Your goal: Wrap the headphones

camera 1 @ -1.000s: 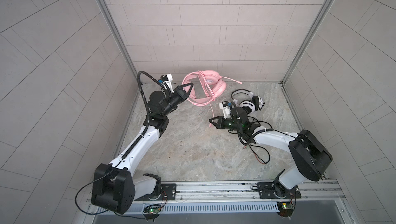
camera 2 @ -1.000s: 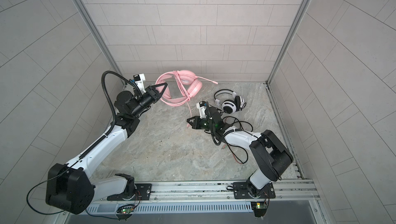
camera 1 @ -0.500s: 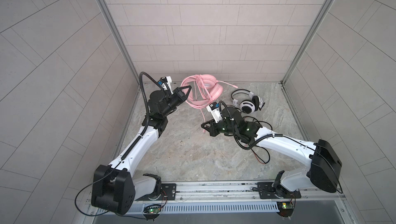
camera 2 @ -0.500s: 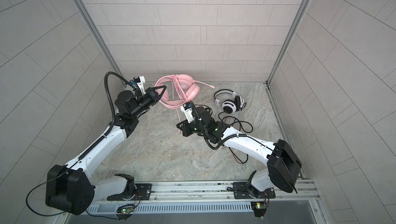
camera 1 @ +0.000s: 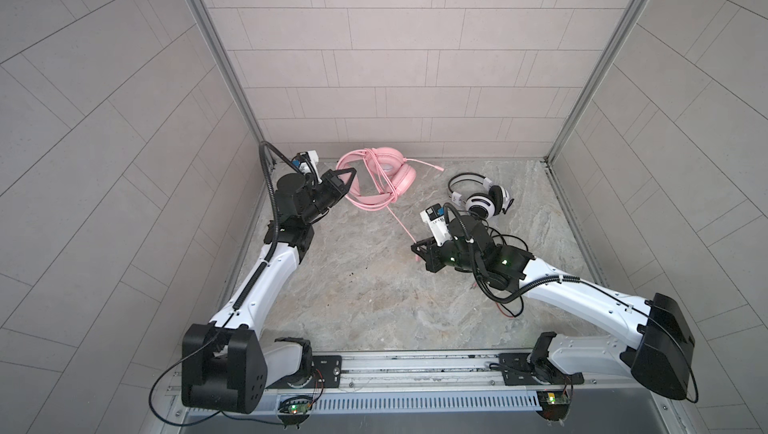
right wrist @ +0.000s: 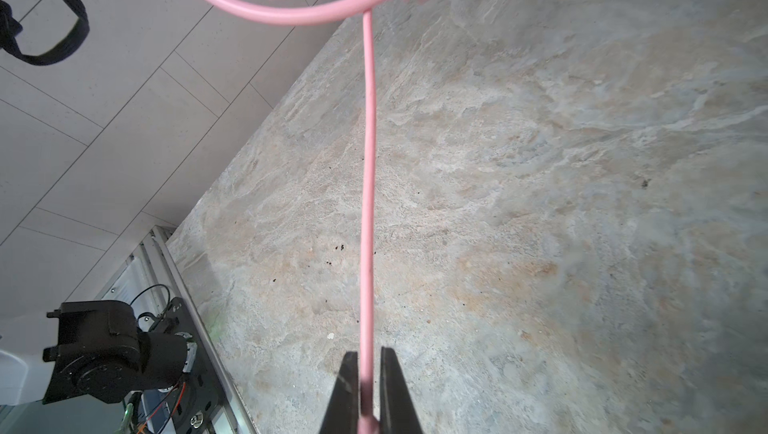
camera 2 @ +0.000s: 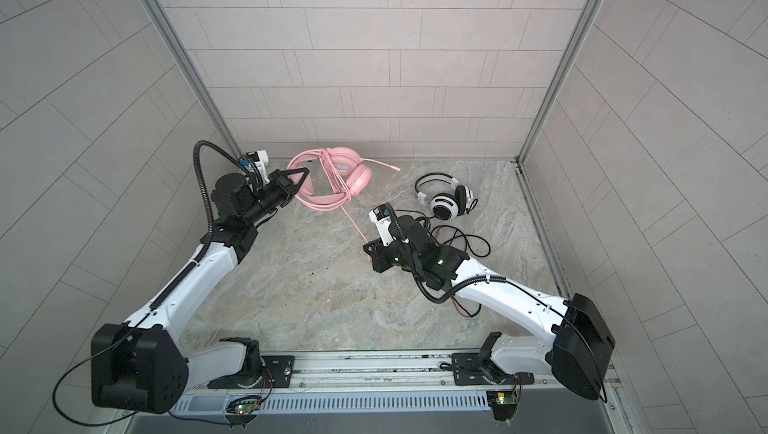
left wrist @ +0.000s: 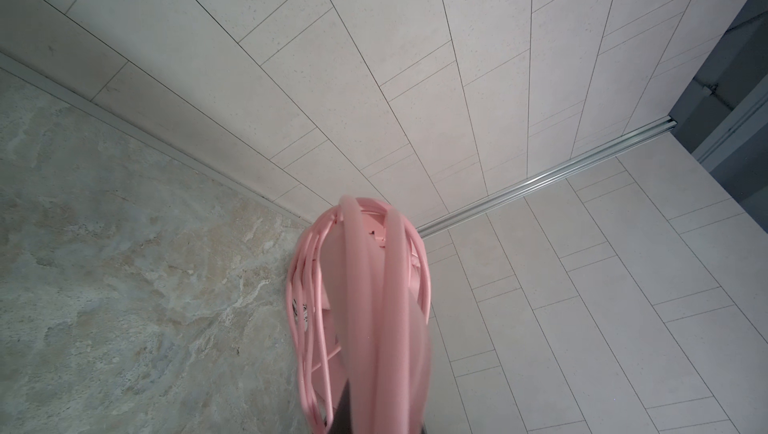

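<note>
The pink headphones (camera 1: 376, 170) (camera 2: 347, 172) hang near the back wall with several loops of pink cable around them. My left gripper (camera 1: 352, 171) (camera 2: 305, 172) is shut on their headband, which covers its jaws in the left wrist view (left wrist: 365, 286). One pink cable strand (camera 1: 399, 224) runs straight from the headset to my right gripper (camera 1: 414, 245) (camera 2: 368, 247). That gripper (right wrist: 366, 355) is shut on the strand (right wrist: 368, 203). The white-and-black headphones (camera 1: 482, 203) (camera 2: 446, 203) lie at the back right with their black cable (camera 1: 505, 240) loose behind my right wrist.
Tiled walls close in the marble floor (camera 1: 365, 307) on three sides, and a metal rail (camera 1: 415, 369) runs along the front. The pink microphone boom (camera 1: 428, 164) sticks out to the right. Thin red and black wires (camera 1: 509, 313) lie beside the right arm.
My left gripper has shifted the pink headphones slightly left. My right arm has swung its elbow out and turned, and the cable strand between headset and right gripper is now longer and straight.
</note>
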{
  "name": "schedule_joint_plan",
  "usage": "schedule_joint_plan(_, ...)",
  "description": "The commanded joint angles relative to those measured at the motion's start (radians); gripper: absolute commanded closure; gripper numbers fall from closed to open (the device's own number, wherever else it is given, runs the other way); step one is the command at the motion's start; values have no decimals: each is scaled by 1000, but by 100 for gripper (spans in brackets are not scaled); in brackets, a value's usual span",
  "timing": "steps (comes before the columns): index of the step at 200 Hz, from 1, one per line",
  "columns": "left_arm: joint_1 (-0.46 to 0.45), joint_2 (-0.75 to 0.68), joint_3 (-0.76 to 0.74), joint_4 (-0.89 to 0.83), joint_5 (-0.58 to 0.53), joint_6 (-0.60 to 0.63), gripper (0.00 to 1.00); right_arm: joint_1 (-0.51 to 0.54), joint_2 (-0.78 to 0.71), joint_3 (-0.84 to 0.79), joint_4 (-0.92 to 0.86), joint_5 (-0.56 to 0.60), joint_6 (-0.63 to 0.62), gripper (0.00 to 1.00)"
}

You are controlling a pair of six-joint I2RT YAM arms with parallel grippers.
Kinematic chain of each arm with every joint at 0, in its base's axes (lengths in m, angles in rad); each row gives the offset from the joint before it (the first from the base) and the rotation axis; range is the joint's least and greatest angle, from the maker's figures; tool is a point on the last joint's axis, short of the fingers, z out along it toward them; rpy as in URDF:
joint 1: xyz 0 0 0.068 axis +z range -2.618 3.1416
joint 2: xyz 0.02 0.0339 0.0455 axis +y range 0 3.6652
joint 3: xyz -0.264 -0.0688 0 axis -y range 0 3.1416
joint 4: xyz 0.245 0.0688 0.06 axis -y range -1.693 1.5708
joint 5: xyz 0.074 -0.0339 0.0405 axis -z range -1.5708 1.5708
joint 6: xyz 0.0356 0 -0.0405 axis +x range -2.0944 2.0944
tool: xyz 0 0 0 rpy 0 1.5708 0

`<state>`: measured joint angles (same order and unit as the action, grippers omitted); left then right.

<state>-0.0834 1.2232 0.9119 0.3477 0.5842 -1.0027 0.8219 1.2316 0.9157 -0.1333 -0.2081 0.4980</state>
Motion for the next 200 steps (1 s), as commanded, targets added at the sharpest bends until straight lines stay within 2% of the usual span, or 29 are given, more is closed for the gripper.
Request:
schedule_joint_plan(1, 47, -61, 19, 106, -2, 0, 100, 2, -46, -7, -82, 46, -33, 95)
schedule_joint_plan(30, 79, -86, 13, 63, 22, 19, 100, -1, -83, -9, -156, 93, -72, 95)
schedule_joint_plan(52, 83, -116, 28, -82, -7, 120, 100, -32, -114, -14, -175, 86, -75, 96)
schedule_joint_plan(98, 83, -129, -11, -222, -60, 227, 100, -41, -134, 18, -197, 90, -82, 96)
schedule_joint_plan(126, 80, -84, 48, -396, -33, 353, 100, -41, -125, 56, -217, 97, -104, 98)
schedule_joint_plan(200, -21, -37, 109, -598, -40, 550, 100, -38, -89, 207, -283, 181, -186, 98)
